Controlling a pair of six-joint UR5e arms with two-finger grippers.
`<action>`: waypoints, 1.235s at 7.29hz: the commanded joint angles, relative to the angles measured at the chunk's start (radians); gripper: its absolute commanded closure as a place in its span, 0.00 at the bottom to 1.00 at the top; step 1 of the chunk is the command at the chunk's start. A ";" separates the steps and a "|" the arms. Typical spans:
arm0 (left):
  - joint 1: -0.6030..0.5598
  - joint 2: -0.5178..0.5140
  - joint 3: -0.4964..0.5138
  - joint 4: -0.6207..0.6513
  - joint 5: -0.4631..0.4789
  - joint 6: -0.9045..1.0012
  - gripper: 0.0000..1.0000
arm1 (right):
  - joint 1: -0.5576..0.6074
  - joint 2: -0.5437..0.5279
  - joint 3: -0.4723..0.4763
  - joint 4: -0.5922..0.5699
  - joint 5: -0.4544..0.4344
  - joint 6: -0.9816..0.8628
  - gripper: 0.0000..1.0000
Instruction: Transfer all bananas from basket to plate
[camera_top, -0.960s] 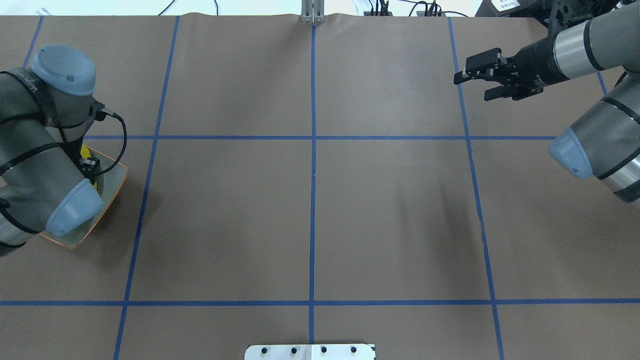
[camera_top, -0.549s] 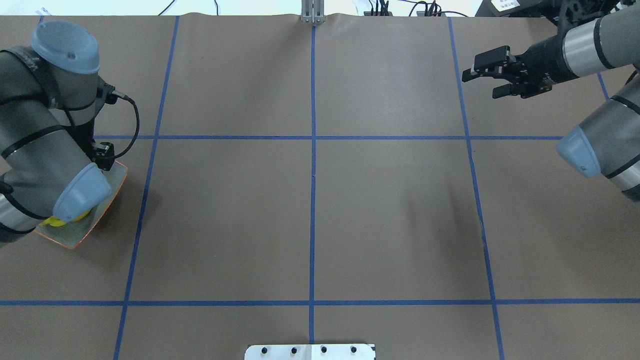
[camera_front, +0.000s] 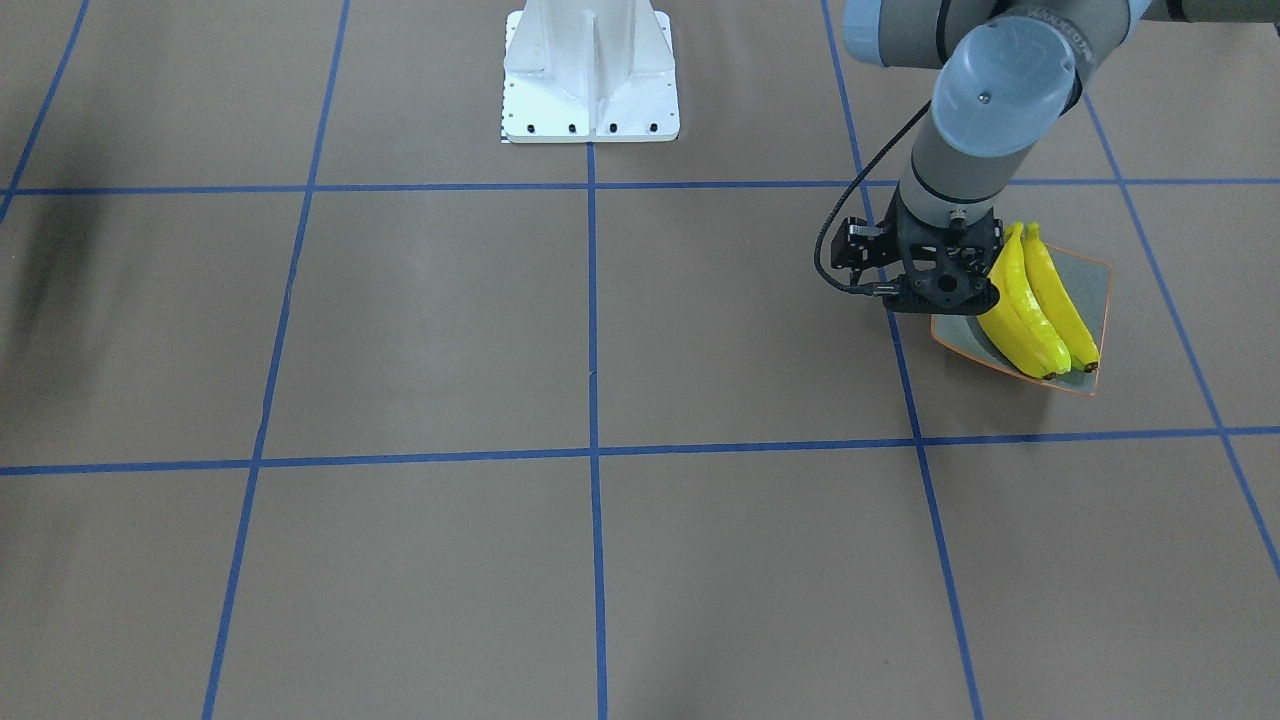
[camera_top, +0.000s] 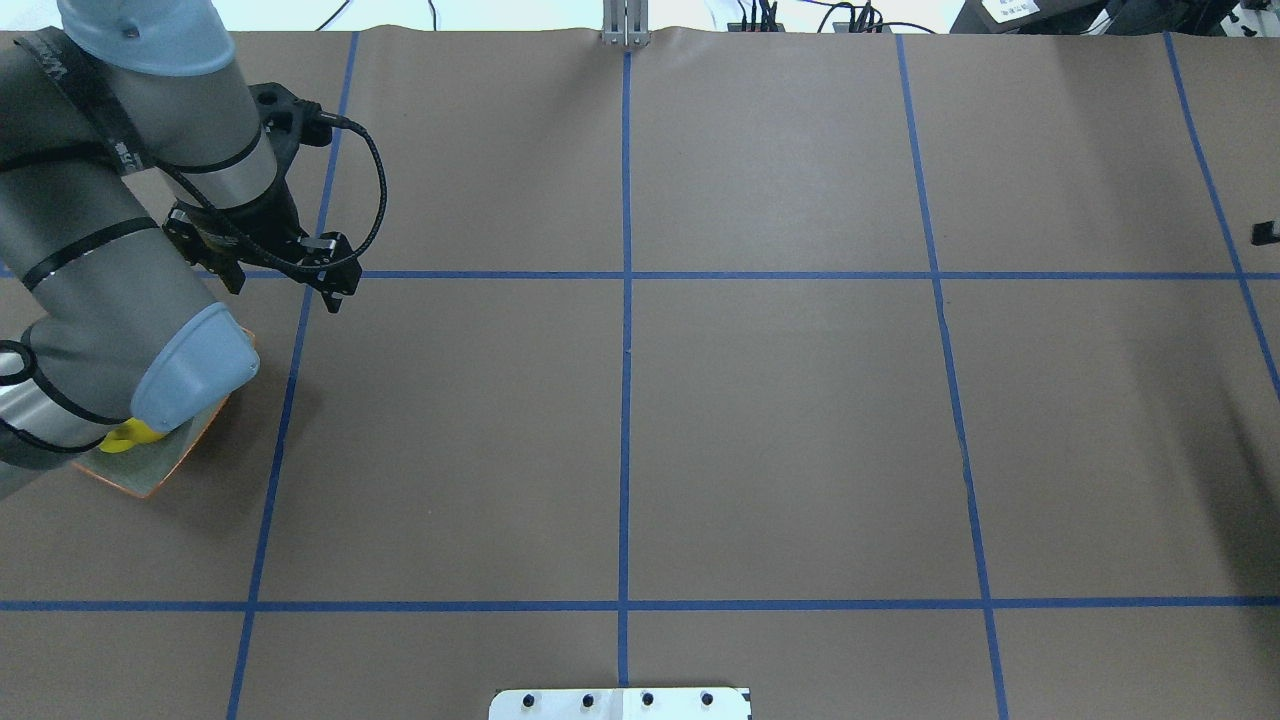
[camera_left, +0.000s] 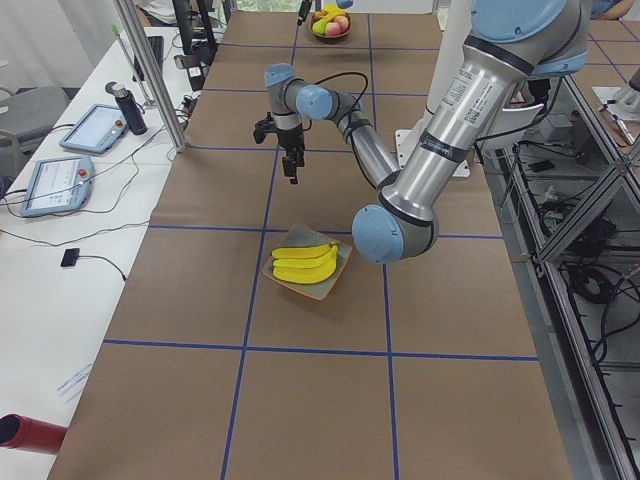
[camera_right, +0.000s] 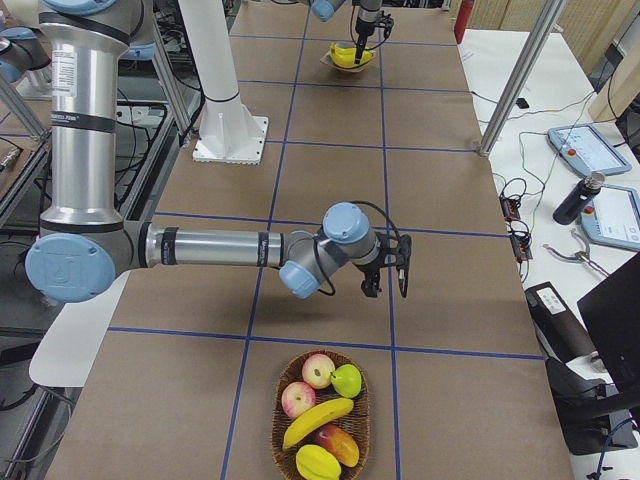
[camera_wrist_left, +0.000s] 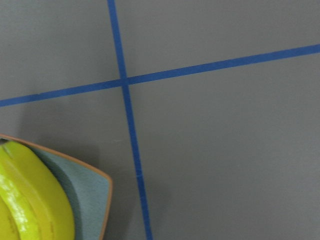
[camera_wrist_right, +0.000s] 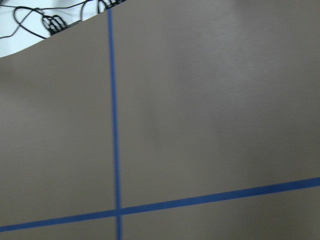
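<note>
Three yellow bananas (camera_front: 1035, 305) lie side by side on the grey-green plate (camera_front: 1098, 285) with the orange rim. My left gripper (camera_front: 940, 290) hangs empty beside and above the plate, jaws open (camera_top: 287, 290). In the overhead view my left arm hides most of the plate (camera_top: 150, 472); one banana end (camera_top: 130, 437) shows. The left wrist view shows a banana (camera_wrist_left: 30, 200) on the plate's corner (camera_wrist_left: 92, 192). One more banana (camera_right: 318, 420) lies in the wicker basket (camera_right: 278, 440). My right gripper (camera_right: 390, 272) hovers open just beyond the basket, empty.
The basket also holds apples (camera_right: 318, 370), a green fruit (camera_right: 346, 380) and a star fruit (camera_right: 318, 462). The white robot base (camera_front: 590, 75) stands at the table's edge. Blue tape lines cross the brown table (camera_top: 640, 420). Operator desks with tablets flank the table.
My left gripper has lifted off the plate and moved away from it, leaving the bananas there. My right arm has swung out to the overhead view's right edge.
</note>
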 joint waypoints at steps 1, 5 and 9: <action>0.008 0.001 0.004 -0.021 -0.006 -0.028 0.00 | 0.173 -0.065 -0.127 -0.008 0.001 -0.386 0.00; 0.029 0.002 0.009 -0.048 -0.005 -0.058 0.00 | 0.304 -0.109 -0.265 -0.106 0.039 -0.923 0.00; 0.063 0.011 0.023 -0.114 -0.002 -0.130 0.00 | 0.310 -0.183 -0.238 -0.141 -0.023 -1.310 0.01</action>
